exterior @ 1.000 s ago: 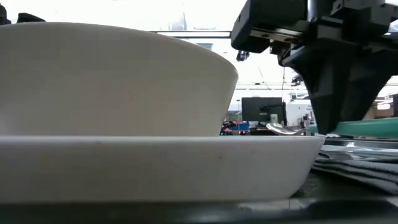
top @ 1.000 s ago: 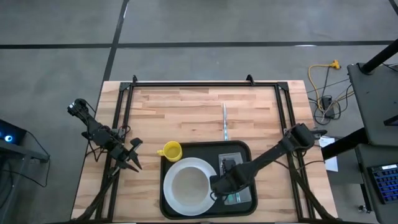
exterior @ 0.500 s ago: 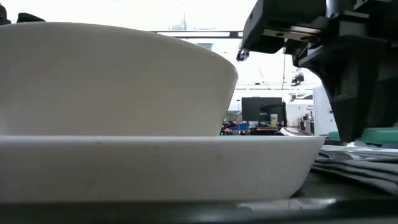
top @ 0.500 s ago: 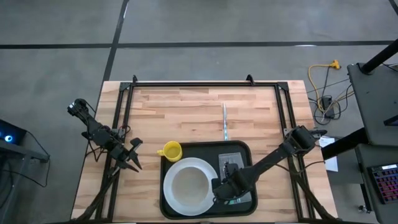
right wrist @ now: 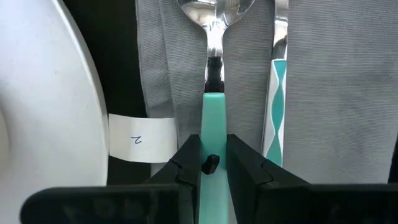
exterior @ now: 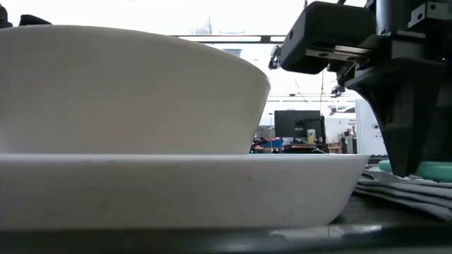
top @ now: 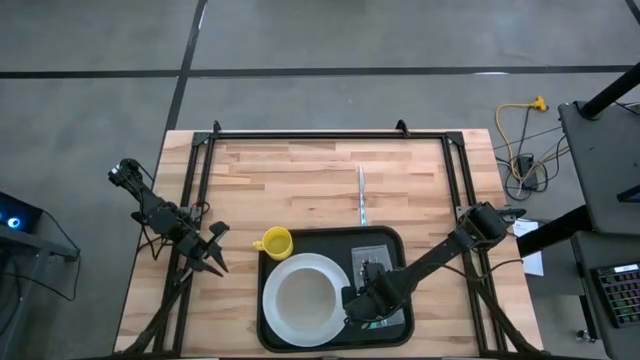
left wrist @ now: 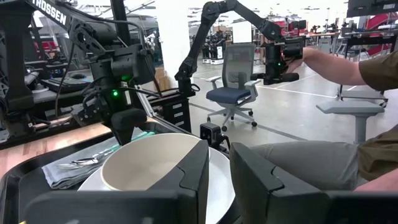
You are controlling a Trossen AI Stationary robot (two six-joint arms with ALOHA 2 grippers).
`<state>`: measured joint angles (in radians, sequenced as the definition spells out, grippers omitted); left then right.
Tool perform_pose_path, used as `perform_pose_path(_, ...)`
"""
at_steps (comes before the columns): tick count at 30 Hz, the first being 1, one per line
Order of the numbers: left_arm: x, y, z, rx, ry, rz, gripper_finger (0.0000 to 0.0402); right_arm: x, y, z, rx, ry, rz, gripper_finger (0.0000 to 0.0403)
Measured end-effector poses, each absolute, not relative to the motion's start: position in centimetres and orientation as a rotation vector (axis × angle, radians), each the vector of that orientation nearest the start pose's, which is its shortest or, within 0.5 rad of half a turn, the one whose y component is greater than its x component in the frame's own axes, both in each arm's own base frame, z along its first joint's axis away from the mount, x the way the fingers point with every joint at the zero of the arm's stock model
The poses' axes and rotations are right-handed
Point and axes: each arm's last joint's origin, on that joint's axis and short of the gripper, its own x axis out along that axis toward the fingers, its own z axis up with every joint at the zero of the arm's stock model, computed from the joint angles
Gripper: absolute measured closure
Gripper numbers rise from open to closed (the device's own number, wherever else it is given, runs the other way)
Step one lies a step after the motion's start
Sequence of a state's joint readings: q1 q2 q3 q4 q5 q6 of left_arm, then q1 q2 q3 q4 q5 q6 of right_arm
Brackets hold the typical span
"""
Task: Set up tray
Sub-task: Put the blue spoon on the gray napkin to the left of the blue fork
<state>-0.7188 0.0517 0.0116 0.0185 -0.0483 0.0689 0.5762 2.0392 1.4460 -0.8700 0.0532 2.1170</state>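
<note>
Large black rectangular tray point(top: 330, 238) with raised rim, low in the frame's centre, carrying a round white plate point(top: 272, 320) with white bowl point(top: 303, 299) and a grey folded cloth napkin point(top: 392, 318). Right gripper point(right wrist: 210, 163) down on the napkin at lower centre-right, jaws pinching a teal-handled metal spoon point(right wrist: 213, 81). Left gripper point(left wrist: 216, 180) parked at the left table edge, jaws nearly pressed together, empty. Yellow cup point(top: 274, 242) in the tray's upper-left corner; silver knife point(top: 361, 194) on bare wood above.

Likely trouble: spoon dragged askew on release, bunching the napkin or knocking the neighbouring teal-handled utensil point(right wrist: 275, 93); handle sticking to a pad.
</note>
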Motion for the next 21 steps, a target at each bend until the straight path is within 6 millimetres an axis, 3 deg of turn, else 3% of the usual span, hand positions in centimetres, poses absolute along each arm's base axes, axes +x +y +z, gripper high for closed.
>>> perform_pose_path(7,7.6,-6.5,16.5,0.075,-0.002,-0.671,0.0354,32.8,21.1,14.4,1.242,1.153,-1.091,0.036)
perform_pose_path(12,7.6,-6.5,16.5,0.075,-0.003,-0.671,0.0354,33.0,21.3,13.6,1.268,1.185,-1.125,0.0324)
perform_pose_path(21,7.6,-6.5,16.5,0.075,-0.003,-0.67,0.0354,33.1,21.4,13.7,1.252,1.196,-1.108,0.0319)
